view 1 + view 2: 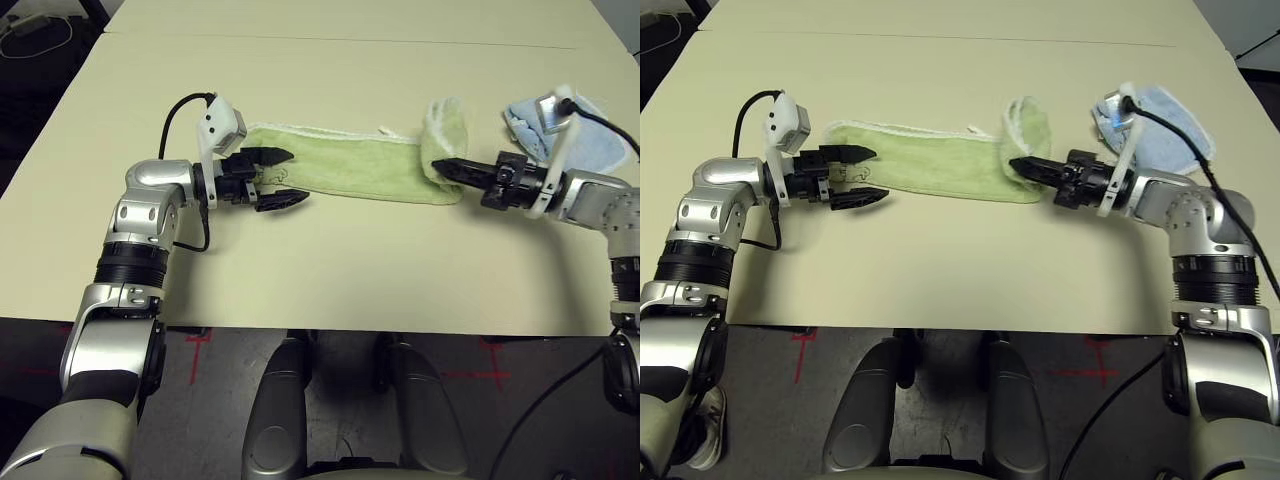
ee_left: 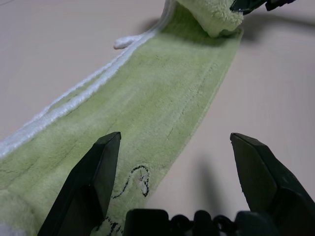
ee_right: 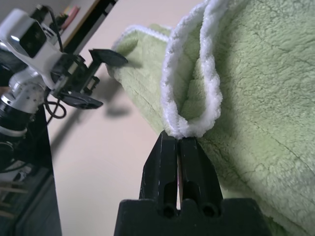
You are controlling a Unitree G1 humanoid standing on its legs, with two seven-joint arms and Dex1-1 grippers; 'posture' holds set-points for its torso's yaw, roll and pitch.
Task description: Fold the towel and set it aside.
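Light green towel (image 1: 340, 165) with white edging, dark embroidered motif; light blue towel (image 1: 590, 140).

Right end effector (image 3: 178, 147) pinching towel (image 3: 256, 98) white edging, fingers together

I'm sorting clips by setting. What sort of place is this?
Probably a robotics lab: a plain beige table, red tape crosses on the dark floor, and loose cables nearby. No household fittings around the light green terry towel.

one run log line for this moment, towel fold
stage: fold under way | towel: flat strip, right end raised | right hand: shut on towel edging | left hand: open at motif end | light blue towel: behind right arm
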